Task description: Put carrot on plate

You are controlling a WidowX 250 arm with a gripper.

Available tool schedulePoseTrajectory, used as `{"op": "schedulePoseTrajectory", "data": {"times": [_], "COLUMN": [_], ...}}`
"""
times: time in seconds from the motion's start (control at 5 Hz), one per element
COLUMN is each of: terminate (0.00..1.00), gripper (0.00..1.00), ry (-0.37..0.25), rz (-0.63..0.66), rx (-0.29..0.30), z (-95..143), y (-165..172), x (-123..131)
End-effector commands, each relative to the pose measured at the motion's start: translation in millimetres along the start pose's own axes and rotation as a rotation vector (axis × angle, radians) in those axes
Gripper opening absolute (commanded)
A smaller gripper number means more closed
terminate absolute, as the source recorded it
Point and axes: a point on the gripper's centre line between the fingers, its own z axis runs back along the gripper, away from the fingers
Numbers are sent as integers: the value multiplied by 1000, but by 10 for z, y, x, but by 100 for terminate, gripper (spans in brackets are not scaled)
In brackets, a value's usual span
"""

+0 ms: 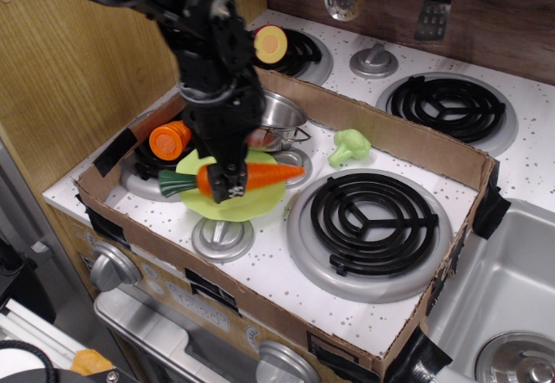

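Observation:
The orange carrot lies level across the lime-green plate, its dark green stub pointing left and its tip pointing right. It sits low, at or just above the plate's surface. My gripper comes down from above and its dark fingers are closed around the carrot's thick part, near the stub. The arm hides the back left part of the plate.
A short orange cylinder piece lies left of the plate. A steel pot stands behind it and a green broccoli toy lies to the right. A low cardboard wall surrounds the stove area. A black coil burner is at the right.

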Motion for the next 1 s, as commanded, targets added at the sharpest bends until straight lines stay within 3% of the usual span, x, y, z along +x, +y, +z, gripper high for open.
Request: {"op": "schedulePoseTrajectory", "data": {"times": [0.0,0.2,0.4,0.6,0.8], "terminate": [0,0,0,0,100], "gripper": [100,100,100,100,100], "ry": [1,106,199,243,228], "rz": [-28,-37,-31,-33,-44], "rx": [88,182,191,197,165], "z": [254,688,1014,1197,1332], "y": [152,130,59,1,-46], "x": [67,206,331,351,430]}}
